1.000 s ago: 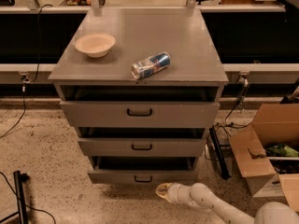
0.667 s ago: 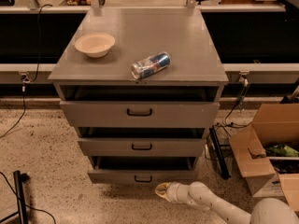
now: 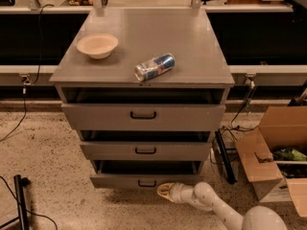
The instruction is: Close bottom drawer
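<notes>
The gripper (image 3: 164, 191) has crept closer below the ajar grey bottom drawer (image 3: 117, 181).

White arm (image 3: 207, 198), cream gripper (image 3: 166, 191) near floor (image 3: 48, 166)

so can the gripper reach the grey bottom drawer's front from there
Probably yes: the cream gripper sits low by the floor, just in front of the grey wooden bottom drawer, right of its black handle, nothing between them.
</notes>
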You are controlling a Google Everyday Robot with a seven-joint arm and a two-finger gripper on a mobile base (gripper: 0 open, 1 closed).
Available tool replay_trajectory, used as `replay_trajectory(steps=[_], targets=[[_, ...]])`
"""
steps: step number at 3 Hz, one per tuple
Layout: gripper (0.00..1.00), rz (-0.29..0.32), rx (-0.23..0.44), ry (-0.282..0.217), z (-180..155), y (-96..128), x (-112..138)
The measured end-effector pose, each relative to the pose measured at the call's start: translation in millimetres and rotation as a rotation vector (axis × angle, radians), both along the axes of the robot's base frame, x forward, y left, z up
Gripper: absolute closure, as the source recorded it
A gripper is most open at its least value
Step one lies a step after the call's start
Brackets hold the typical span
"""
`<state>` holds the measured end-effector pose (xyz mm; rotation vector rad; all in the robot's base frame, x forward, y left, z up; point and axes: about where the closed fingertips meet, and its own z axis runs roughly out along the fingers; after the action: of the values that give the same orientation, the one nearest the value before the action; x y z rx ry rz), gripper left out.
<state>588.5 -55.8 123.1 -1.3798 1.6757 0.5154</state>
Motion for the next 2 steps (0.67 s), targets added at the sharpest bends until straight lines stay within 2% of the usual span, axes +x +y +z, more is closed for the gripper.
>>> replay_trajectory(steps=[2], targets=[[1.0,0.042,0.09,-0.034,-8,-18,26]])
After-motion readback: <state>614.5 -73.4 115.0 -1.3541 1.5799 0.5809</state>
